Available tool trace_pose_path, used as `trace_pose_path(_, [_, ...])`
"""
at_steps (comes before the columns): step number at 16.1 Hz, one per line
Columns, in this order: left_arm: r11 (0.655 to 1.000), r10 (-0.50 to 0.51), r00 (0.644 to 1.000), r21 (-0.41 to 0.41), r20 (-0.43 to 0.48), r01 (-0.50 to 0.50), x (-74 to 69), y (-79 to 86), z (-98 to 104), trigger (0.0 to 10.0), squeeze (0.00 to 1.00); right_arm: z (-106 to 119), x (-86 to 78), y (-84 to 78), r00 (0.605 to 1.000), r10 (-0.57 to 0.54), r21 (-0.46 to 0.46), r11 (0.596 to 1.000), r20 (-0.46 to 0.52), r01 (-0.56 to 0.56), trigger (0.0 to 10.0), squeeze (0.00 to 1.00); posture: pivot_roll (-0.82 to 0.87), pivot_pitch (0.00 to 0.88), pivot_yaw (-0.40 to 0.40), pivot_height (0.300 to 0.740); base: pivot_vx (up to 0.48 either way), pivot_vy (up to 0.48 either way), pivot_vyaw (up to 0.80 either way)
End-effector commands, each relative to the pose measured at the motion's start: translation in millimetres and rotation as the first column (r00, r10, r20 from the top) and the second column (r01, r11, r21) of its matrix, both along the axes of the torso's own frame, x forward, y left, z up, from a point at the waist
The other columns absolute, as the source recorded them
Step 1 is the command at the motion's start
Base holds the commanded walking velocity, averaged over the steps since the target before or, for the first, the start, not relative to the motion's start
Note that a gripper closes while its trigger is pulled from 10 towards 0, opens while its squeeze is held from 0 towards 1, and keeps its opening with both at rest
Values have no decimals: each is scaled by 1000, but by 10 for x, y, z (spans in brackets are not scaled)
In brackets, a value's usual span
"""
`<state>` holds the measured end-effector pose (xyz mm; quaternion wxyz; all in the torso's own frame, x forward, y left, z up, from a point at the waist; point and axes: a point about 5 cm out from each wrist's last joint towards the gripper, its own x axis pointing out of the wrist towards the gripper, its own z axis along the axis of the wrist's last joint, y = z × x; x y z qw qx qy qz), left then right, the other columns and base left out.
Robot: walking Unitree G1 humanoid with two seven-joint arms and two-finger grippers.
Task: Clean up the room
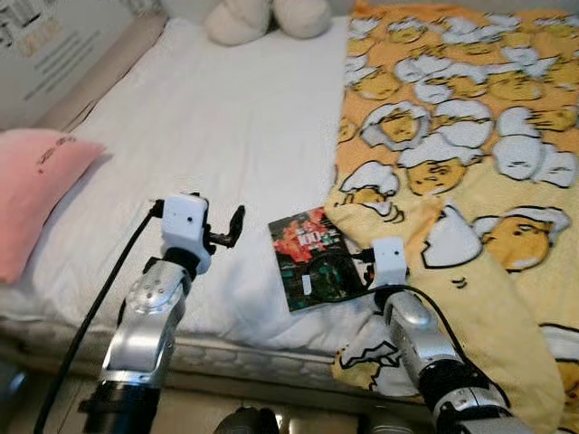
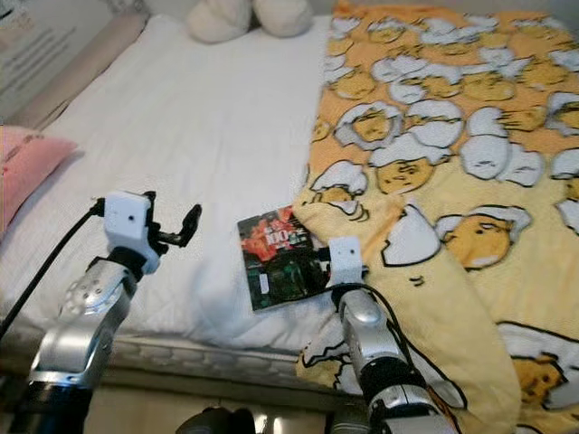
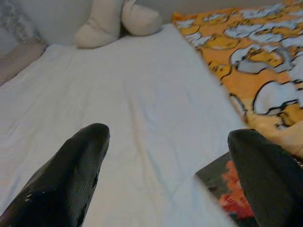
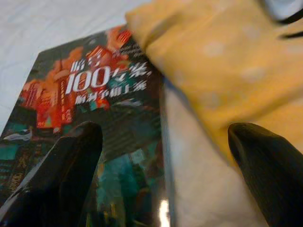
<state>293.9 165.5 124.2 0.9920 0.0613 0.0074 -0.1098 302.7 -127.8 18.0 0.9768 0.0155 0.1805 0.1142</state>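
Observation:
A book [image 1: 312, 258] with a dark cover, red artwork and white lettering lies flat on the white bed sheet [image 1: 208, 117]. Its right side is tucked against the edge of a yellow cartoon-print blanket [image 1: 452, 136]. My right gripper [image 4: 163, 132] is low over the book's right edge, open, with one finger above the cover [image 4: 94, 109] and the other above the blanket fold [image 4: 222, 80]. My left gripper [image 1: 233, 226] hovers open over bare sheet just left of the book, holding nothing.
A pink pillow [image 1: 36, 181] lies at the bed's left side. A cream plush toy [image 1: 267, 18] sits at the far end. The mattress's front edge [image 1: 253, 353] runs just below my arms. A padded headboard with printed lettering borders the left.

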Motion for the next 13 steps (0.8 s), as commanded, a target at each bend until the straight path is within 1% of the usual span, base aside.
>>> trace_pose_path(1, [1000,7,1000,3,1,-7,-24,44,32,10000,0,2,19,83,1000,3,51,999,-7,-3,10000,0,19,162,132,740,0,0,0])
trace_pose_path(2, [1000,9,1000,3,1,-9,-35,45,36,10000,0,-8,19,127,1000,14,78,997,-21,-13,10000,0,21,163,131,740,0,0,0])
trace_pose_path(3, [1000,11,1000,1,2,-11,-42,44,41,10000,0,-8,20,168,999,41,61,997,-18,-39,10000,0,23,166,130,740,0,0,0])
trace_pose_path(5, [1000,13,1000,-1,-3,-13,-57,42,44,10000,0,-35,11,223,998,50,78,996,-36,-47,10000,0,27,169,127,740,0,0,0])
trace_pose_path(6, [1000,12,1000,-2,-8,-12,-74,38,42,10000,0,-89,-18,261,996,39,125,992,-82,-28,10000,0,33,172,125,740,0,0,0])
trace_pose_path(7, [1000,12,1000,-2,-9,-12,-78,37,42,10000,0,-102,-26,267,995,33,139,990,-94,-20,10000,0,33,172,125,740,0,0,0])
trace_pose_path(9, [1000,15,1000,3,-11,-15,-93,58,41,10000,0,-175,-68,288,983,-5,238,970,-181,49,10000,0,40,172,123,740,0,0,0])
trace_pose_path(12, [1000,15,1000,6,-14,-15,-94,59,42,10000,0,-193,-76,322,976,10,281,958,-216,52,10000,0,41,172,125,740,0,0,0])
trace_pose_path(13, [1000,14,1000,8,-15,-14,-86,55,42,10000,0,-189,-73,346,976,25,279,960,-217,38,7490,0,39,171,123,740,0,0,0])
